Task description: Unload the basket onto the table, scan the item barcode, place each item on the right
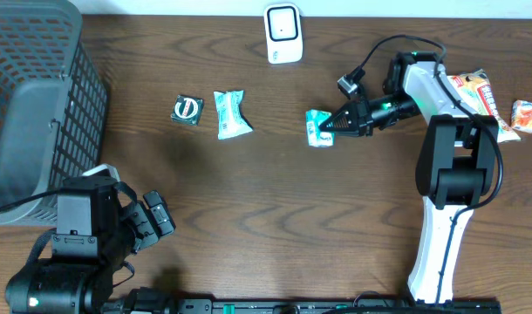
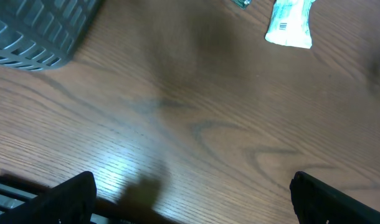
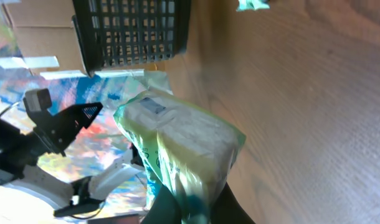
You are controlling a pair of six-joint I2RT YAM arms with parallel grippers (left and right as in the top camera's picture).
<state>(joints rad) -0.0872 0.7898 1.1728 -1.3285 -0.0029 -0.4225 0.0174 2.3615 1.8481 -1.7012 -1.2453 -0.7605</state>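
Observation:
My right gripper [image 1: 330, 126] is shut on one end of a teal and white packet [image 1: 317, 128], which it holds well above the table right of centre. In the right wrist view the packet [image 3: 177, 140] bulges out from between the two dark fingers [image 3: 168, 208]; no barcode can be made out on it. The white barcode scanner [image 1: 283, 33] stands at the table's far edge, up and to the left of the held packet. My left gripper [image 1: 154, 222] is open near the front left corner, with bare wood between its fingers [image 2: 75, 196].
A second teal packet [image 1: 231, 114] and a dark green square packet [image 1: 187, 109] lie left of centre. Orange and white snack packets [image 1: 478, 92] lie at the far right. A dark mesh basket [image 1: 39, 96] fills the left edge.

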